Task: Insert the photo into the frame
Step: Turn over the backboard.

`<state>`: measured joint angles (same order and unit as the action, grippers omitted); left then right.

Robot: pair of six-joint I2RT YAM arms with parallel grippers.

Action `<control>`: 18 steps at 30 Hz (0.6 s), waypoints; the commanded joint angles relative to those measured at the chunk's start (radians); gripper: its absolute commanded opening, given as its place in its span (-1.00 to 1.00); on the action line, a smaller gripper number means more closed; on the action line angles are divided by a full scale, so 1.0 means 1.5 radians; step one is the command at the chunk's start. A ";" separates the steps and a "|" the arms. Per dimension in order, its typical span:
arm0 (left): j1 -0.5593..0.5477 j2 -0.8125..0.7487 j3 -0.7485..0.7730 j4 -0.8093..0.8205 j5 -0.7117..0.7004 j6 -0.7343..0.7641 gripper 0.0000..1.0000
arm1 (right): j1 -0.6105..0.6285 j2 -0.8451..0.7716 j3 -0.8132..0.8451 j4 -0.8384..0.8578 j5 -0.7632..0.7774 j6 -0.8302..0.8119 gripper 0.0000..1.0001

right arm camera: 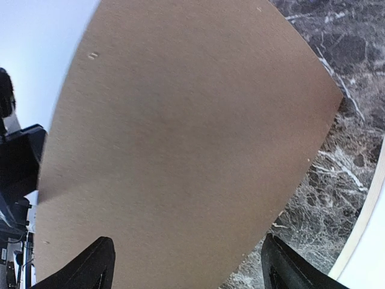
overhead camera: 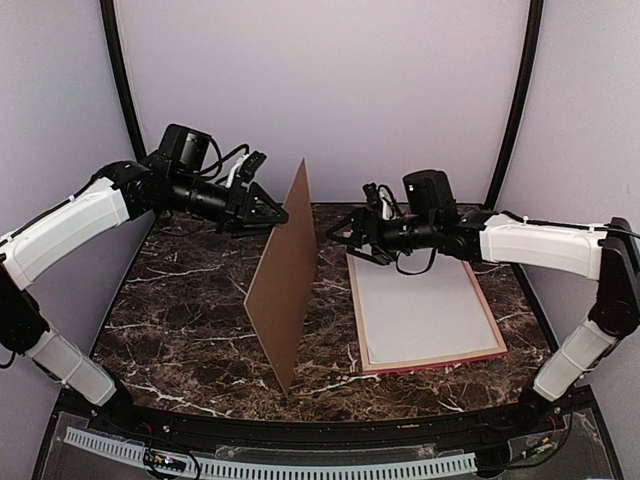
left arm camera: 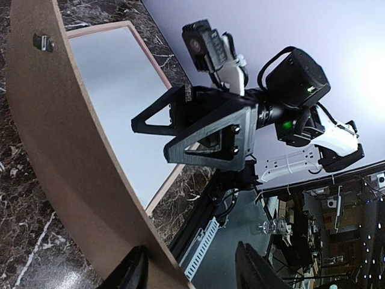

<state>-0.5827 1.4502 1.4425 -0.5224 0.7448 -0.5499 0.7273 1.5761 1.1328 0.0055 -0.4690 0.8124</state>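
I see the board (overhead camera: 285, 270) standing on edge mid-table, left gripper (overhead camera: 278, 213) parted loosely about its top edge, right gripper (overhead camera: 338, 232) open off its 3 o'clock face, probably to tip it onto the photo (overhead camera: 425, 310) lying back-up in the frame (overhead camera: 430, 366) at 3 o'clock

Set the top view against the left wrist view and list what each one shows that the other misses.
Top view only: the left arm and right arm whole, and the brown board standing on its lower edge on the marble table. Left wrist only: a small metal clip on the board's face, and a cluttered room beyond the table. Both: the board, the open right gripper, and the pink frame lying flat with a white sheet in it.
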 commanded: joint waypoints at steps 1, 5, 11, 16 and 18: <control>-0.030 0.018 0.042 0.018 0.004 0.009 0.03 | 0.001 -0.034 0.069 -0.046 0.010 0.009 0.71; -0.050 0.037 0.063 0.017 0.005 0.011 0.04 | 0.004 -0.037 0.097 -0.041 0.001 0.032 0.71; -0.062 0.048 0.075 0.019 0.008 0.018 0.05 | 0.013 -0.030 0.120 -0.056 0.007 0.042 0.70; -0.065 0.051 0.075 0.022 0.016 0.023 0.06 | 0.022 -0.022 0.129 -0.055 0.009 0.048 0.68; -0.065 0.052 0.074 0.021 0.015 0.024 0.06 | 0.023 -0.022 0.136 -0.064 0.013 0.046 0.67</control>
<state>-0.6727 1.5261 1.5253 -0.5053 0.7475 -0.5346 0.7494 1.5391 1.2915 -0.0834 -0.4664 0.8742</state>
